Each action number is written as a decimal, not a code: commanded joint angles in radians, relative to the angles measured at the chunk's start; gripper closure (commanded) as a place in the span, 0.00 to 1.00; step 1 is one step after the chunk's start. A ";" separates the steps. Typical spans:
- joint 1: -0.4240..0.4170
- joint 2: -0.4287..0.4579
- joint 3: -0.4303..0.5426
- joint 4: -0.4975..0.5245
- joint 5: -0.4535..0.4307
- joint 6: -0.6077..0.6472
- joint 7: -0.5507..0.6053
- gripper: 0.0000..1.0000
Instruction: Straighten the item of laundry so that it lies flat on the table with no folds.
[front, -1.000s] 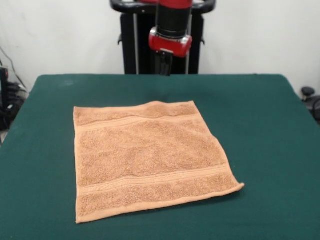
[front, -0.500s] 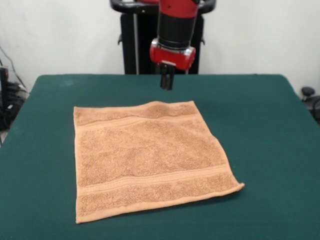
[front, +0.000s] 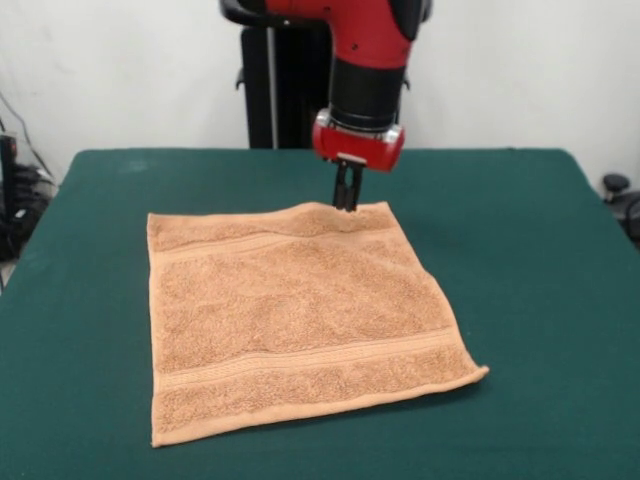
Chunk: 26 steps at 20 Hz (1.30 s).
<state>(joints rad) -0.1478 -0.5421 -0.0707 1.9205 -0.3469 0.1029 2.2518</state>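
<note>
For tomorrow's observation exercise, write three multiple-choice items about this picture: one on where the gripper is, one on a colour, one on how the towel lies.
1. Where is the gripper?
A. Above the towel's far edge
B. Over the towel's near corner
C. Off the table

2. What colour is the table top?
A. Grey
B. Dark green
C. White

3. How does the towel lie?
A. Rolled up
B. Folded in half
C. Spread out, nearly flat

Answers: 1 A, its tips hang at the far edge's raised ripple. 2 B, green shows all around the towel. 3 C, all four corners show, with both band stripes visible.
</note>
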 joint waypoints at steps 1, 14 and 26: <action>0.018 0.080 0.107 -0.100 0.054 0.014 0.085 1.00; 0.051 0.127 0.099 -0.152 0.093 0.016 0.107 1.00; 0.136 0.272 0.078 -0.121 0.171 -0.155 0.209 1.00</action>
<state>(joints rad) -0.0790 -0.4306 -0.1069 1.8098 -0.2575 0.0756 2.2518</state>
